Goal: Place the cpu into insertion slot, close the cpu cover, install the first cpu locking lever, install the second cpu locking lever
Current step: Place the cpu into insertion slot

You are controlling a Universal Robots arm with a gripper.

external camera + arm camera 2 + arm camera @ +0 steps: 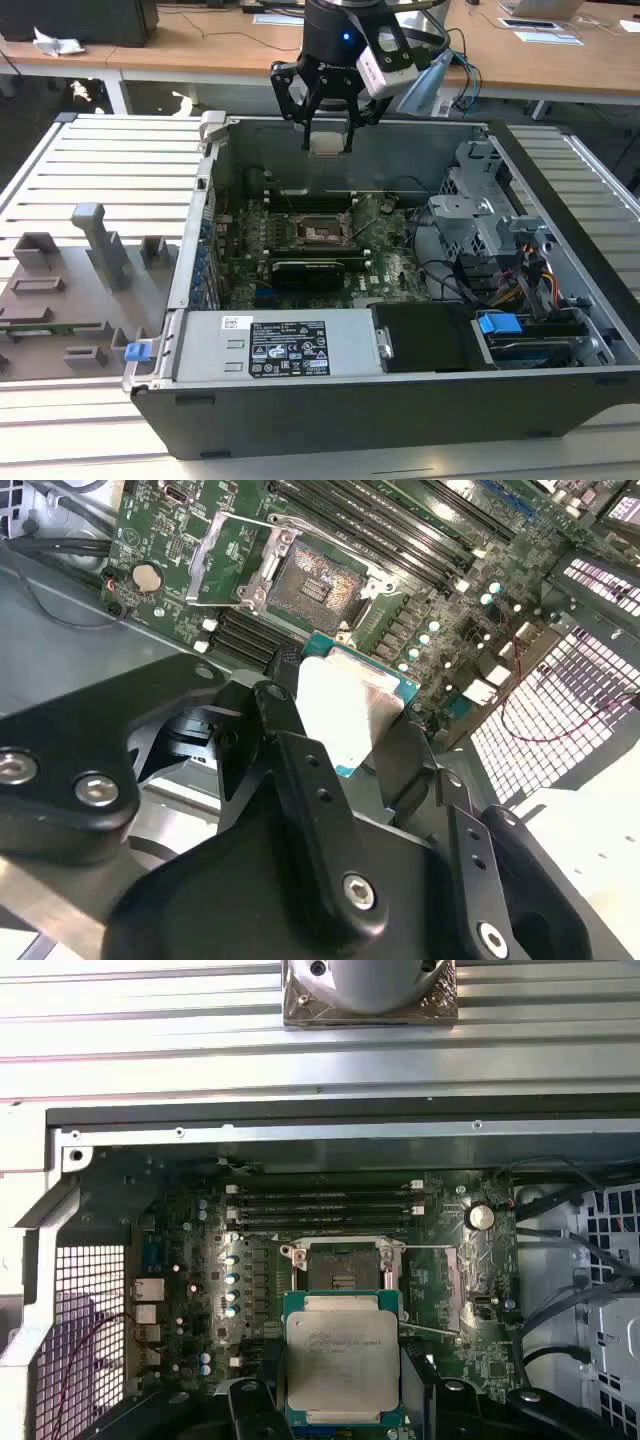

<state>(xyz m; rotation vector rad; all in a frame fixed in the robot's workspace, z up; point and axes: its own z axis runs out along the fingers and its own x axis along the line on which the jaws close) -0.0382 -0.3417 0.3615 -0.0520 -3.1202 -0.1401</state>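
Open computer case [400, 400] lies on its side, motherboard [395, 270] facing up. Landmark: the insertion slot [322, 233], a square socket with a dark rim near the middle of the board. Its dark centre is bare and holds no chip, as both wrist views show [315, 585] [343, 1265]. The gripper [328, 138] hangs above the slot, up at the level of the case's far wall and roughly straight over the socket. The fingers [300, 750] are clamped on two opposite edges of the cpu [328, 147], so the chip is gripped and carried in the air, well apart from the slot and touching nothing else. In the first wrist view the cpu [342, 1370] sits level between the dark fingers with its pale silvery top toward the camera, the slot just beyond its edge. In the second wrist view its green border [345, 705] shows. The cpu cover [445, 1285] is swung open, standing off to one side of the slot and hiding none of it. Long black memory slots [325, 1205] run along another side of the slot, near it. A coin cell [481, 1216] sits beyond the open cover, further from the slot. A grey fixture tray [60, 290] lies outside the case, well apart from the slot.
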